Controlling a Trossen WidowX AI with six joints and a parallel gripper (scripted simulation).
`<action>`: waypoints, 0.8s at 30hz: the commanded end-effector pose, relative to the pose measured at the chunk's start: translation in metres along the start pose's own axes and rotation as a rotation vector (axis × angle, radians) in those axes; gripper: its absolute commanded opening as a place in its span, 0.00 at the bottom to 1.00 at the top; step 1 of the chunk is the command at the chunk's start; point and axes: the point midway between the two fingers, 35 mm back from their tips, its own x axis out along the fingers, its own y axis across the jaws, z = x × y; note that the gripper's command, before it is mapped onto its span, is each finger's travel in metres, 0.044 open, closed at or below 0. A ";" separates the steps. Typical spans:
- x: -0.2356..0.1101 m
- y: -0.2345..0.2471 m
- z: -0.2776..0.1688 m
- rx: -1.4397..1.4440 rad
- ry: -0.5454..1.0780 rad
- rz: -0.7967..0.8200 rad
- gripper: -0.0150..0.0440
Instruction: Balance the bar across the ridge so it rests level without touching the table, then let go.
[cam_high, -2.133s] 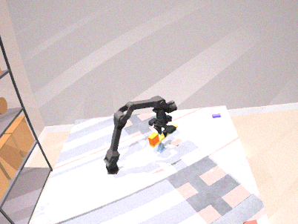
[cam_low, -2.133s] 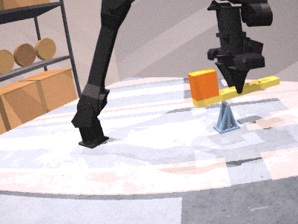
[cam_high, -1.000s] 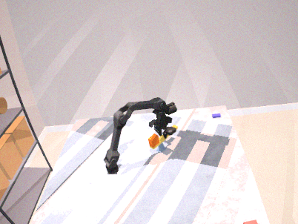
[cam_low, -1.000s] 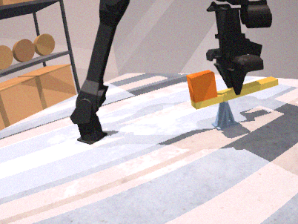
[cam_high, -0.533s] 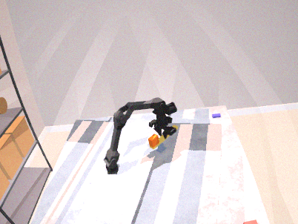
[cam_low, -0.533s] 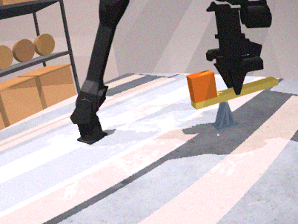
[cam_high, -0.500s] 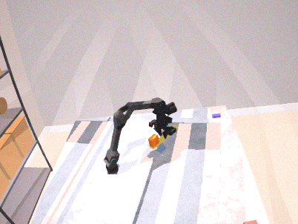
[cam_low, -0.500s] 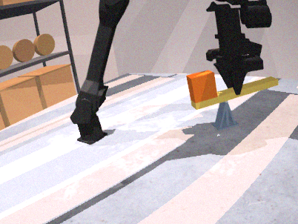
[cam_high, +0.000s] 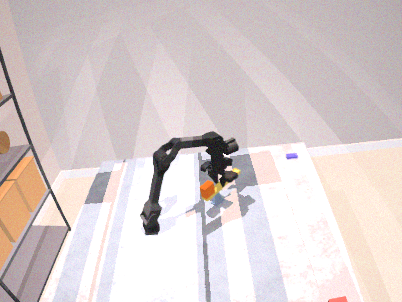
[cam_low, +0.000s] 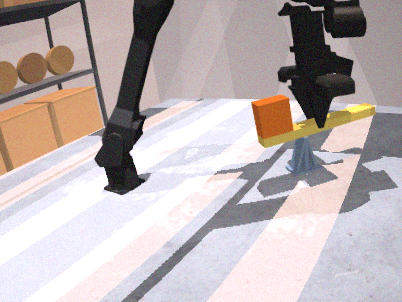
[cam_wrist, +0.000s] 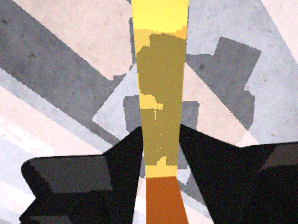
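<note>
While the gripper (cam_low: 319, 122) clamps the bar (cam_low: 345, 114) over the ridge (cam_low: 303, 157), seemingly seated: release outstanding.

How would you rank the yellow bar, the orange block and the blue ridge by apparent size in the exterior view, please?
1. Yellow bar, the longest, clamped in the gripper.
2. Orange block, bulkier but shorter; it sits on the bar's nearer end, which may flatter it.
3. Blue ridge, smallest, partly hidden under the bar.
</note>
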 end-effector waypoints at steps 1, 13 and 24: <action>0.000 0.000 0.000 -0.001 -0.004 -0.003 0.25; 0.001 0.000 0.000 -0.001 -0.004 -0.003 0.25; 0.002 0.000 0.000 -0.001 -0.004 -0.003 0.25</action>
